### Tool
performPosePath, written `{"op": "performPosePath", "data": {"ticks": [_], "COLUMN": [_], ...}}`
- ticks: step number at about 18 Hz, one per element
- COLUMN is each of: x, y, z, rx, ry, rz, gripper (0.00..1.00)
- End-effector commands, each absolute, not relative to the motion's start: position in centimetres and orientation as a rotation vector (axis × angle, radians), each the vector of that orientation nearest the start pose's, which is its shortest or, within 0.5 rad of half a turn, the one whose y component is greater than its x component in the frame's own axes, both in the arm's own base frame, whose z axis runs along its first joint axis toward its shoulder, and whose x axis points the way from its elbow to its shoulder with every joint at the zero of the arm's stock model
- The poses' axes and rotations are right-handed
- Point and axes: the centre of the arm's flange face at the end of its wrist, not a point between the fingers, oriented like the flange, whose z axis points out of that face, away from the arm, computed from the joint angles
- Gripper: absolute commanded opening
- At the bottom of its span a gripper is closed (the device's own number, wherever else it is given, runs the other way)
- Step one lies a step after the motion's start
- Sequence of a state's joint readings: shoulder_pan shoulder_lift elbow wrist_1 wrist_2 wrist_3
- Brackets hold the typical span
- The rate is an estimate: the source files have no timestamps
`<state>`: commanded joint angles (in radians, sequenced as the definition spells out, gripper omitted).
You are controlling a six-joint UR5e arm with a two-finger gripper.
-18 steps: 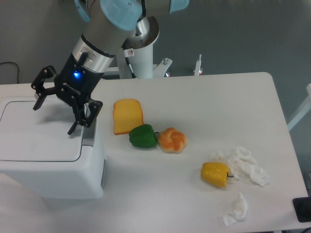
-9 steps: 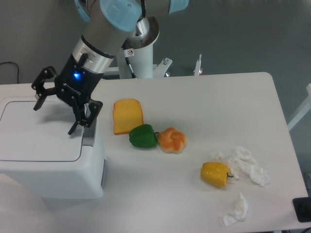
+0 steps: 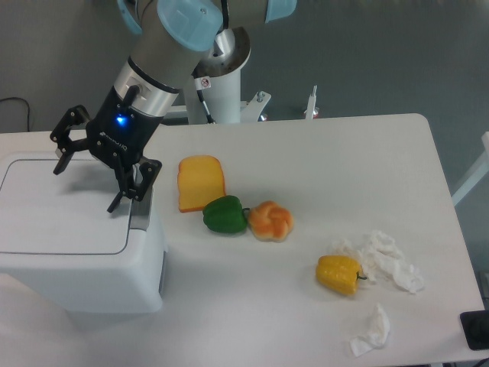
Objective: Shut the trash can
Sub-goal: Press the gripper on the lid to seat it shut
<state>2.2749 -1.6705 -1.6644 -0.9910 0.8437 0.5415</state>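
The trash can (image 3: 72,252) is a large white boxy bin at the table's left front, its flat lid (image 3: 53,206) lying down level on top and a grey latch strip (image 3: 140,215) along its right edge. My gripper (image 3: 85,186) hangs just above the lid's back right part, open, with nothing between the black fingers (image 3: 63,141). One finger reaches down close to the latch strip; I cannot tell whether it touches.
On the table right of the bin lie an orange bread slice (image 3: 201,182), a green pepper (image 3: 225,215), a bun (image 3: 270,220), a yellow pepper (image 3: 339,274) and crumpled white tissues (image 3: 386,260). The robot base (image 3: 225,84) stands behind.
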Motion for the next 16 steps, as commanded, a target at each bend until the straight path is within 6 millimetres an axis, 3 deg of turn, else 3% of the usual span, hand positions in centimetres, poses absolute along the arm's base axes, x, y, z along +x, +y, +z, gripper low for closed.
{"op": "performPosePath", "data": {"ticks": [13, 16], "x": [-20.35, -20.62], "y": [54.54, 54.48], "z": [47.55, 48.39], "rx": [-2.386, -2.377], "ry": [-0.023, -0.031], "rz": [-0.470, -0.461], "gripper": [1.00, 1.00]}}
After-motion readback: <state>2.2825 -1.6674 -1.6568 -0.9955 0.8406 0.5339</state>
